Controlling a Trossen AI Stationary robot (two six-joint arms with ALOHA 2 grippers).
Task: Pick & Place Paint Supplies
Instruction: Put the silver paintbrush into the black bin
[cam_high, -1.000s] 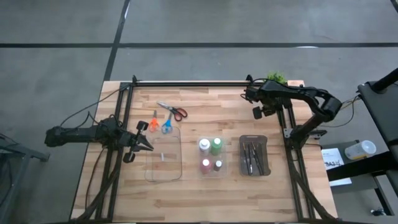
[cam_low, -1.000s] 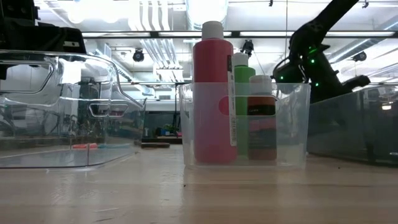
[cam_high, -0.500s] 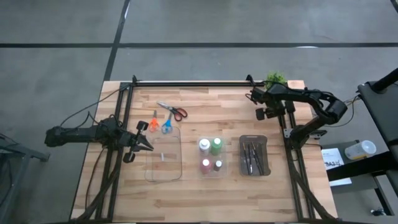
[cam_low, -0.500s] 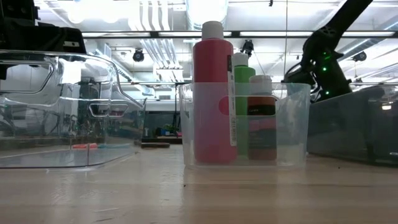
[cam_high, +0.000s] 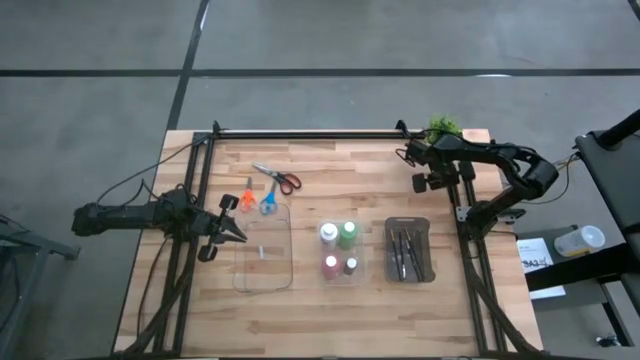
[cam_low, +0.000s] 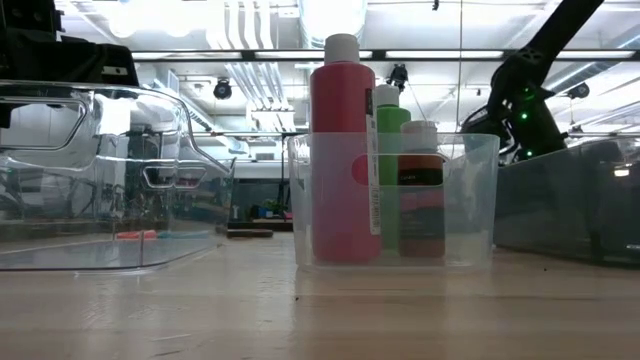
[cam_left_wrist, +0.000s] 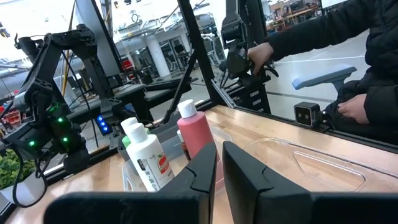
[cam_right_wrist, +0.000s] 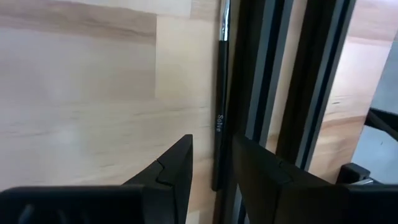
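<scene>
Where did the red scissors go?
In the high view, the red scissors lie on the table toward its far left part, just beyond the orange scissors and blue scissors, outside the clear tray.

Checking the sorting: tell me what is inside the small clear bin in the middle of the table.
The small clear bin holds four paint bottles: white bottle, green bottle, red bottle and a smaller brownish bottle. The bottles cover the bin's floor beneath them.
</scene>
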